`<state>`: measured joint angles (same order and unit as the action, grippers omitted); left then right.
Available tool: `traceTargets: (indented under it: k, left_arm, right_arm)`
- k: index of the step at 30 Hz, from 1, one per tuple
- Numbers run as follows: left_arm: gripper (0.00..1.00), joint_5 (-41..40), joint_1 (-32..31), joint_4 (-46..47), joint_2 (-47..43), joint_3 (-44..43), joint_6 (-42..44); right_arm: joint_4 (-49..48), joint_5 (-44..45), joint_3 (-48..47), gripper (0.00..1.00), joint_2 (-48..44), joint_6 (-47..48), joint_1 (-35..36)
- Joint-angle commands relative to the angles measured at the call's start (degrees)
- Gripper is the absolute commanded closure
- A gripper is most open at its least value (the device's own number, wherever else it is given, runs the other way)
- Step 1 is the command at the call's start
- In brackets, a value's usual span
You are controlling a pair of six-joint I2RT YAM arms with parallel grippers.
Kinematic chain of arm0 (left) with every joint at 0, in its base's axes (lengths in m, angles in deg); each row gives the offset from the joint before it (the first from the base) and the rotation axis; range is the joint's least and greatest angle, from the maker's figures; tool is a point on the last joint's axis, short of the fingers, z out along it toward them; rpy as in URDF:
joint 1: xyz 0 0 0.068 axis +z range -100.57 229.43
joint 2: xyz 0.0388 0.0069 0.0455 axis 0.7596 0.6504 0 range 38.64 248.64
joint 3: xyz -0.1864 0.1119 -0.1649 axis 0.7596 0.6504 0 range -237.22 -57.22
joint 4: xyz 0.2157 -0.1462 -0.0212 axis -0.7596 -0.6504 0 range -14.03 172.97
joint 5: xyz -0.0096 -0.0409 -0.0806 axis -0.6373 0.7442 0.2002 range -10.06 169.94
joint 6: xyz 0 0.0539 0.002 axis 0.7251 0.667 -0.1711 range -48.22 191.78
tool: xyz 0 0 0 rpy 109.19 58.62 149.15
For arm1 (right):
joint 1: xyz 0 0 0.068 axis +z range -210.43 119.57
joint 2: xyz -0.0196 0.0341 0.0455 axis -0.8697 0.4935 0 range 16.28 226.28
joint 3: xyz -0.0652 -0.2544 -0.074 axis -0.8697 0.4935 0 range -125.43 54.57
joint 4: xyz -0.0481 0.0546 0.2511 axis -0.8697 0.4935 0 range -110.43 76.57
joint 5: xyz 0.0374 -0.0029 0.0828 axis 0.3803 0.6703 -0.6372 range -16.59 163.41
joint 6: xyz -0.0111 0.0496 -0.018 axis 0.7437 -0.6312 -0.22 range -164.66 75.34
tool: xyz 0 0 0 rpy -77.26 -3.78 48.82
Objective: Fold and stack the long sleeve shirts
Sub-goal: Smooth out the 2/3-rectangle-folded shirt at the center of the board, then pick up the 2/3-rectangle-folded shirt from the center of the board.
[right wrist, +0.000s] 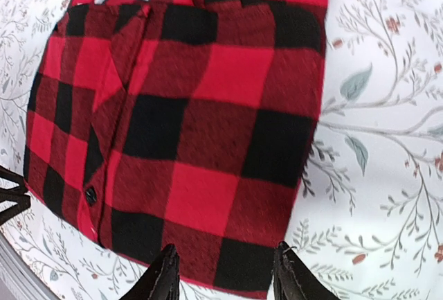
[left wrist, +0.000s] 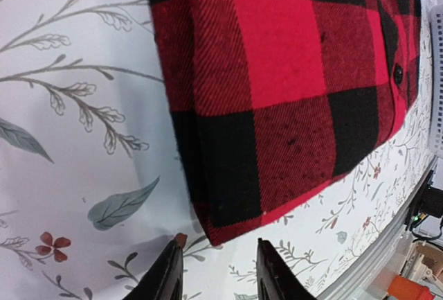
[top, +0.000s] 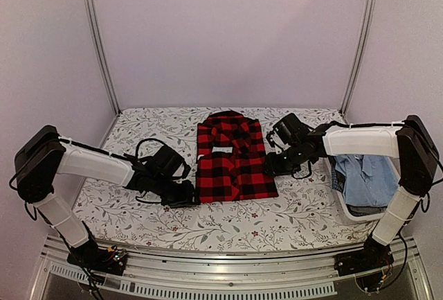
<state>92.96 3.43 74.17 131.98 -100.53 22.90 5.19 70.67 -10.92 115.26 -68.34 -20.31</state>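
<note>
Left gripper (left wrist: pixel 217 246) and right gripper (right wrist: pixel 225 247) gaped empty beside the folded shirt (top: pixel 234 165), probably soft, floppy, best pinched at its edges.

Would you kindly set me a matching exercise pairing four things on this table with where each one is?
1. red shirt
2. blue shirt
3. left gripper
4. right gripper

a. in the basket
b. middle of the table
c. at the red shirt's right edge
d. at the red shirt's near left corner

Pairs: 1-b, 2-a, 3-d, 4-c
</note>
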Motion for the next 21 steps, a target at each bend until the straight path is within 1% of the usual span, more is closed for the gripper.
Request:
traceTargets:
  k: [1,6,11,15,21]
  left_arm:
    - [0.64,-0.6,-1.5,0.5,-0.9,1.3,1.8]
    - [0.66,-1.1,-2.0,0.5,-0.7,1.5,2.2]
    - [0.68,-1.4,-2.2,0.3,0.1,1.2,2.3]
    - [0.69,-1.4,-2.2,0.4,0.8,0.8,2.4]
    - [0.71,-1.7,-2.2,0.3,1.2,0.3,2.7]
  right_arm:
    - [-1.7,-0.9,7.0,0.57,-6.5,-2.6,0.1]
    - [-3.1,-2.1,13.8,0.61,-10.6,-2.9,0.1]
    - [-4.7,-2.2,19.2,0.64,-11.7,-1.8,0.2]
    - [-7.1,-3.7,21.1,0.66,-11.2,-1.4,0.2]
    - [-9.5,-4.3,21.4,0.70,-8.9,-0.8,0.2]
